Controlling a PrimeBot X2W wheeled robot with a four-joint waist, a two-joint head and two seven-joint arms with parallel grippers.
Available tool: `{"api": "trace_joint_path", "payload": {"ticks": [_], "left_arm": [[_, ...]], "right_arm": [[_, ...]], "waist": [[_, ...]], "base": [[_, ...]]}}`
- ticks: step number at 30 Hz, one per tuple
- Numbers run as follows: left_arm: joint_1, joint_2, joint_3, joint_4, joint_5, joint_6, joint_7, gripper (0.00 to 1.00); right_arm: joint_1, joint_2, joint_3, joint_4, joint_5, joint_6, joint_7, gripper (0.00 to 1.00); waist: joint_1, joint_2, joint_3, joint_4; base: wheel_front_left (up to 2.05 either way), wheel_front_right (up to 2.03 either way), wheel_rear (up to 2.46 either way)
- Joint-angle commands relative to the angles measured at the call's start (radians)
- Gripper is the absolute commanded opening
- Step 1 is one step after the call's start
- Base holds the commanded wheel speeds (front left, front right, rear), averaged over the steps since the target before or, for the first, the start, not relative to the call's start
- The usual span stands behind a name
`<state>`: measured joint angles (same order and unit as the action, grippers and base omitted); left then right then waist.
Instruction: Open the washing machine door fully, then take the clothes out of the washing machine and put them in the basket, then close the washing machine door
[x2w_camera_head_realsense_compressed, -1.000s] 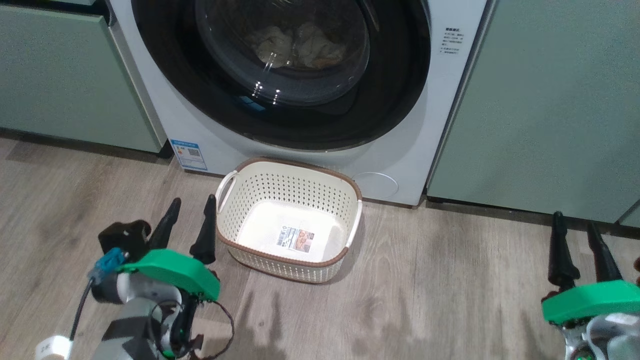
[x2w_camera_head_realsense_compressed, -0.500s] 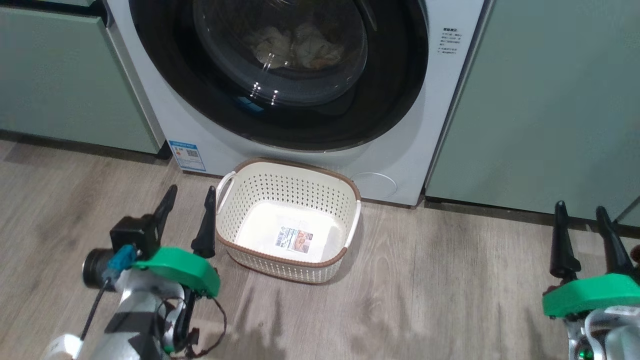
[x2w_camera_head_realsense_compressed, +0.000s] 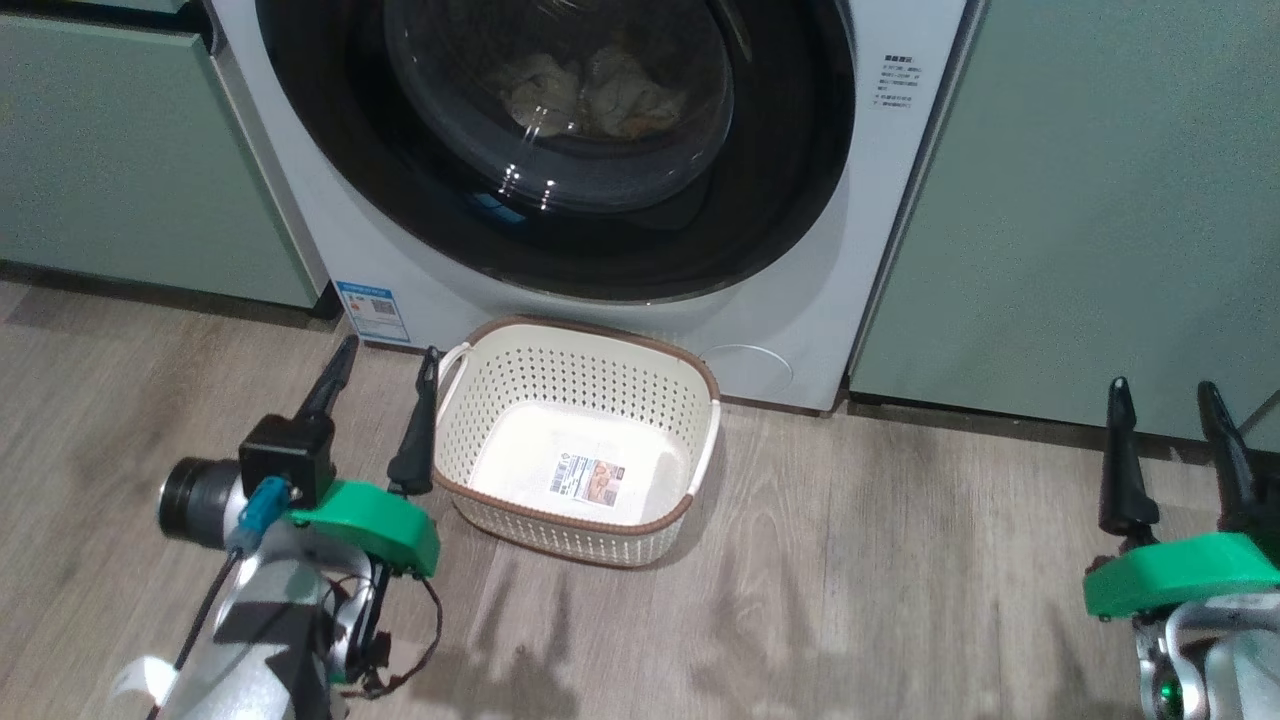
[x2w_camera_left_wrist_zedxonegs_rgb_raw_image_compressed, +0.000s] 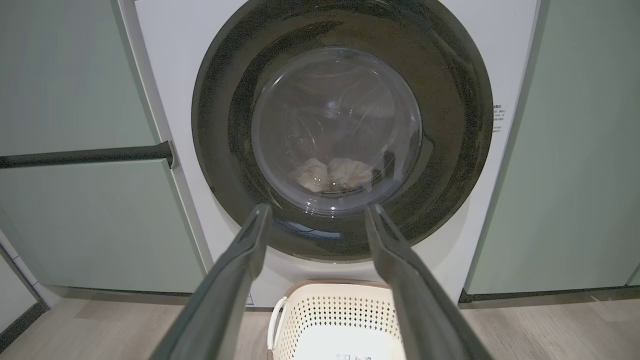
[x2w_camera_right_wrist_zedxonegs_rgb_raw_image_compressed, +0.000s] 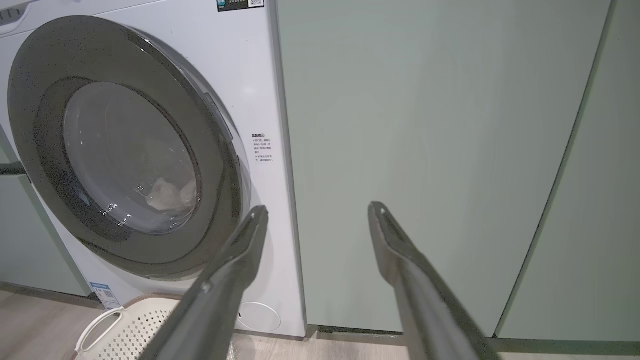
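Near the floor (x2w_camera_head_realsense_compressed: 850, 600), left end effector (x2w_camera_head_realsense_compressed: 389, 347) and right end effector (x2w_camera_head_realsense_compressed: 1162, 385) are hovering, fingers spread apart — the washing machine door (x2w_camera_head_realsense_compressed: 780, 200) is showing clothes (x2w_camera_head_realsense_compressed: 590, 90) through glass.

You'll see a pale green left cabinet (x2w_camera_head_realsense_compressed: 120, 160) and a matching right cabinet (x2w_camera_head_realsense_compressed: 1080, 200) at the edges of the head view. A black bar handle (x2w_camera_left_wrist_zedxonegs_rgb_raw_image_compressed: 85, 156) runs level across the left one (the left wrist view shows it best). Grey-brown plank floor (x2w_camera_head_realsense_compressed: 850, 600) spreads below, with a dark strip (x2w_camera_head_realsense_compressed: 1000, 418) under the right cabinet.
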<state>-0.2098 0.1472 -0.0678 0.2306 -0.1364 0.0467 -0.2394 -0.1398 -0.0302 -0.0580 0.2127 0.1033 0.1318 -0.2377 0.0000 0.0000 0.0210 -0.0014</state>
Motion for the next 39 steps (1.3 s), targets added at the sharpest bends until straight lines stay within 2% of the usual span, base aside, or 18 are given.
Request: {"api": "trace_joint_path", "payload": {"ticks": [1,4,15,33,34,38,39], "left_arm": [[-0.065,0.02,0.043,-0.028,0.031,-0.002,-0.013,1.0],[-0.072,0.013,0.058,-0.018,0.057,-0.007,-0.022,1.0],[-0.071,-0.021,0.123,0.022,0.033,-0.044,-0.022,1.0],[-0.077,-0.051,0.169,0.041,0.06,-0.087,-0.022,1.0],[-0.078,-0.053,0.17,0.042,0.061,-0.089,-0.022,1.0],[-0.079,-0.057,0.175,0.045,0.065,-0.095,-0.022,1.0],[-0.079,-0.058,0.176,0.046,0.066,-0.096,-0.022,1.0]], "right_arm": [[-0.057,-0.019,0.02,-0.031,-0.031,-0.001,-0.015,1.0],[-0.062,-0.02,0.019,-0.028,-0.059,-0.001,-0.024,1.0],[-0.054,-0.02,0.02,0.002,-0.035,-0.001,-0.024,1.0],[-0.056,-0.02,0.044,0.006,-0.025,-0.001,-0.024,0.99],[-0.056,-0.02,0.045,0.006,-0.024,-0.001,-0.024,0.89],[-0.058,-0.02,0.049,0.011,-0.012,-0.001,-0.024,0.0],[-0.06,-0.02,0.05,0.015,0.001,-0.001,-0.024,0.0]], "waist": [[0.0,0.0,0.0,0.0],[0.0,0.0,0.001,0.001],[0.0,0.0,0.002,0.002],[0.0,0.0,0.004,0.005],[0.0,0.0,0.003,0.006],[0.0,0.0,0.003,0.009],[0.0,0.0,0.003,0.009]], "base": [[0.0,0.0,0.0],[0.0,0.0,0.0],[0.0,0.0,0.0],[0.0,0.0,0.0],[0.0,0.0,0.0],[0.0,0.0,0.0],[0.0,0.0,0.0]]}}
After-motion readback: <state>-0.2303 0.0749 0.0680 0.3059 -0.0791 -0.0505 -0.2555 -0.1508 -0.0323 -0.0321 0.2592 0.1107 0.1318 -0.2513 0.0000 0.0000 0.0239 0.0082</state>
